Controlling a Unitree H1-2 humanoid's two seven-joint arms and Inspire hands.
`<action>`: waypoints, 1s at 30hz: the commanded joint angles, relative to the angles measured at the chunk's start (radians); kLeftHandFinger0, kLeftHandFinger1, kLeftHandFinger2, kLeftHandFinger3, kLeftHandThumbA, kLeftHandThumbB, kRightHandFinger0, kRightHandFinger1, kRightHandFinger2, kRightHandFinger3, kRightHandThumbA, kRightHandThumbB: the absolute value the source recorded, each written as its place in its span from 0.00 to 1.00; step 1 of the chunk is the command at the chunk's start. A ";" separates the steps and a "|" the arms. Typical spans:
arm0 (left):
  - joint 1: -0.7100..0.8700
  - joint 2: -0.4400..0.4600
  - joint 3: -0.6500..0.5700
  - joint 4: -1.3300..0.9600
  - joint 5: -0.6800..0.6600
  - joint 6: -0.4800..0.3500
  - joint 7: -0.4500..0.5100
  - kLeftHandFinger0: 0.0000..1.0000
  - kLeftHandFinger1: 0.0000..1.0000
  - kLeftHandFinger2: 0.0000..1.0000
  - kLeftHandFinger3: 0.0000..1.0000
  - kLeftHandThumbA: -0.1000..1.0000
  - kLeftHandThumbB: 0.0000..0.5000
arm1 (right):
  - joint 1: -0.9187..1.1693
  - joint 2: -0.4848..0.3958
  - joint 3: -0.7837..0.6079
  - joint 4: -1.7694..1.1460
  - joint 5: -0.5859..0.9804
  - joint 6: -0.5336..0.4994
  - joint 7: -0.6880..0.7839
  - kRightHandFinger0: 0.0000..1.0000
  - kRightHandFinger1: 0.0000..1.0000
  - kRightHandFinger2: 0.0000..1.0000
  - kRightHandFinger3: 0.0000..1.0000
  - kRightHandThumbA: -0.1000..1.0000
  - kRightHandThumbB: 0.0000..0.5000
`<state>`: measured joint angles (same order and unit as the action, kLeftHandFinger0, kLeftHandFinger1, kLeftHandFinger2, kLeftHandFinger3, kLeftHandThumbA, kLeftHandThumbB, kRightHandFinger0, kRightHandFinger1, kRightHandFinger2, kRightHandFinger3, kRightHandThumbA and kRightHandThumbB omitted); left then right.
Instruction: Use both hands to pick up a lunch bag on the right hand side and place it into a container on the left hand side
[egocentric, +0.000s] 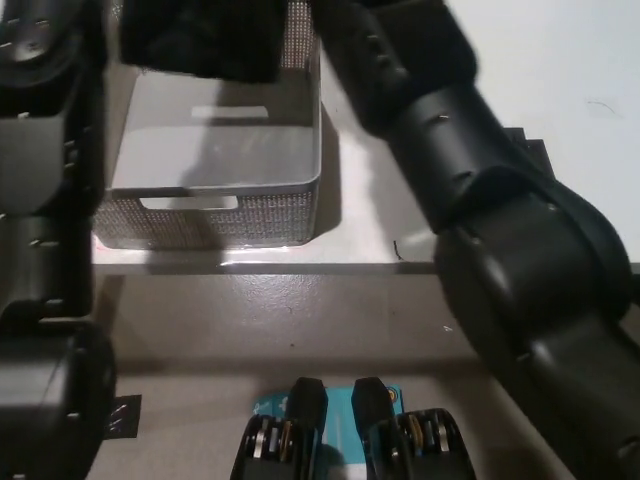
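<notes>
The black lunch bag (200, 35) hangs in the air at the top of the head view, over the far part of the grey mesh container (210, 215). It sits between my two arms. My left arm (45, 200) runs up the left edge beside the bag. My right arm (470, 180) crosses from the bottom right to the bag's right side. Both hands are hidden by the bag and the top edge of the view. The container's floor looks bare.
The container stands near the front edge of the white table (560, 60). A black patch (528, 150) on the table peeks out from behind my right arm. A pale floor strip lies below the table edge.
</notes>
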<state>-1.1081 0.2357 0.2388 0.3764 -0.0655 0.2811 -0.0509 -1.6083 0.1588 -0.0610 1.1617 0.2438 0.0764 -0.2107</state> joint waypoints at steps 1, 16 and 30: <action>-0.048 0.003 -0.003 -0.118 -0.048 -0.068 -0.010 1.00 1.00 1.00 1.00 1.00 0.47 | -0.131 0.095 0.039 0.048 -0.027 -0.117 0.179 1.00 1.00 1.00 1.00 1.00 0.23; 0.051 -0.030 -0.023 -0.031 -0.047 -0.011 -0.016 1.00 1.00 1.00 1.00 1.00 0.53 | -0.033 0.101 0.020 0.141 -0.029 -0.118 0.172 1.00 1.00 1.00 1.00 1.00 0.24; 0.143 0.239 -0.287 0.221 0.073 0.028 -0.291 1.00 1.00 1.00 1.00 1.00 0.50 | 0.073 -0.065 0.495 0.211 -0.445 0.009 0.538 1.00 1.00 1.00 1.00 0.84 0.15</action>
<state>-0.9480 0.3019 0.0813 0.5376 -0.0559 0.2806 -0.0950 -1.4730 0.1409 0.1307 1.3764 0.1292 0.0187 -0.0764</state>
